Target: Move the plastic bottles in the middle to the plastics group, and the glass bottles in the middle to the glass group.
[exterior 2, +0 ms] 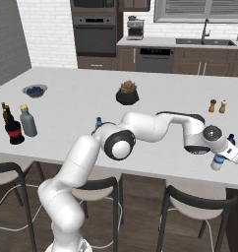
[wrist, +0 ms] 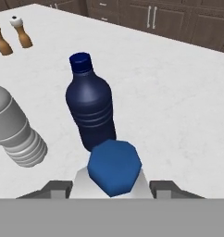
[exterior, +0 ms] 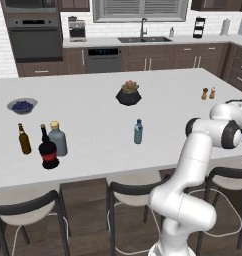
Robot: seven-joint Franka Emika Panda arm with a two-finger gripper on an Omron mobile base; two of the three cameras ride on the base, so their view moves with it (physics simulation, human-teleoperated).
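- Hand view: our gripper (wrist: 114, 187) is clamped on a blue-capped plastic bottle (wrist: 115, 167), beside the dark blue container (wrist: 90, 109) at the counter's (exterior: 93, 115) right end.
- Black glass bottle (exterior: 48, 150) already stands with the brown bottle (exterior: 24, 139) and flask (exterior: 57, 139).
- Labelled plastic bottle (exterior: 138, 132) remains mid-counter.

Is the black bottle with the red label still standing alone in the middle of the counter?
No. The black bottle stands at the counter's left end, right beside the grey-blue flask and near the brown bottle.
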